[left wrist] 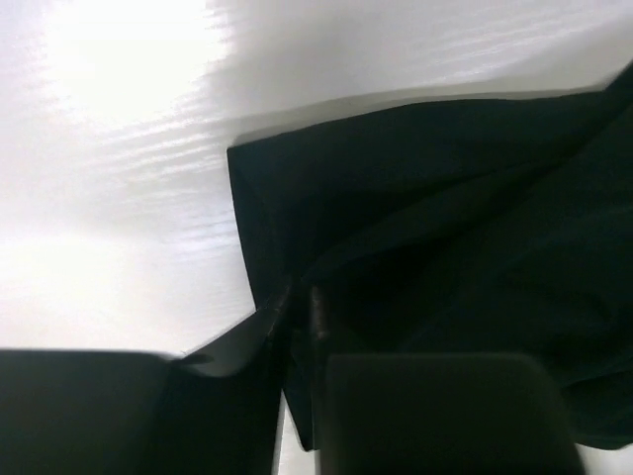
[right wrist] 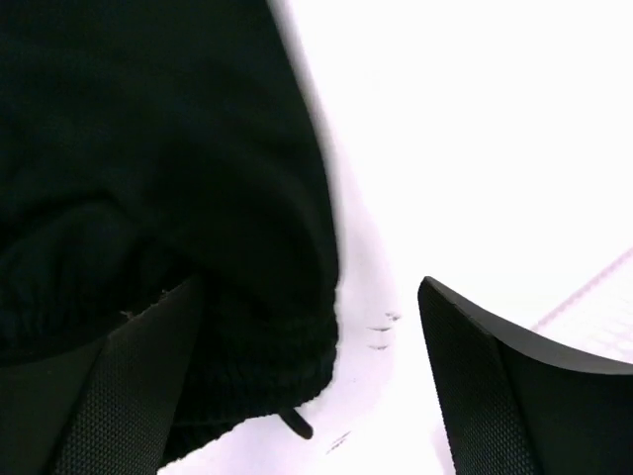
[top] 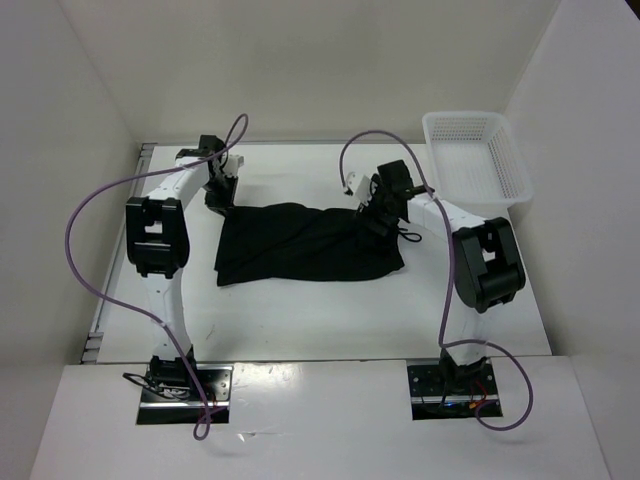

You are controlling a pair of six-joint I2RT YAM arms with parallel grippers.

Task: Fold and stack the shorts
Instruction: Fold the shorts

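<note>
The black shorts lie spread on the white table between the arms. My left gripper is shut on the shorts' far left corner; in the left wrist view its jaws pinch a fold of the black fabric. My right gripper is open at the shorts' far right edge. In the right wrist view the ribbed waistband lies by the left finger, while the right finger is over bare table. A short drawstring end sticks out below the waistband.
A white mesh basket stands at the far right corner of the table. White walls enclose the table on the left, the back and the right. Purple cables loop from both arms.
</note>
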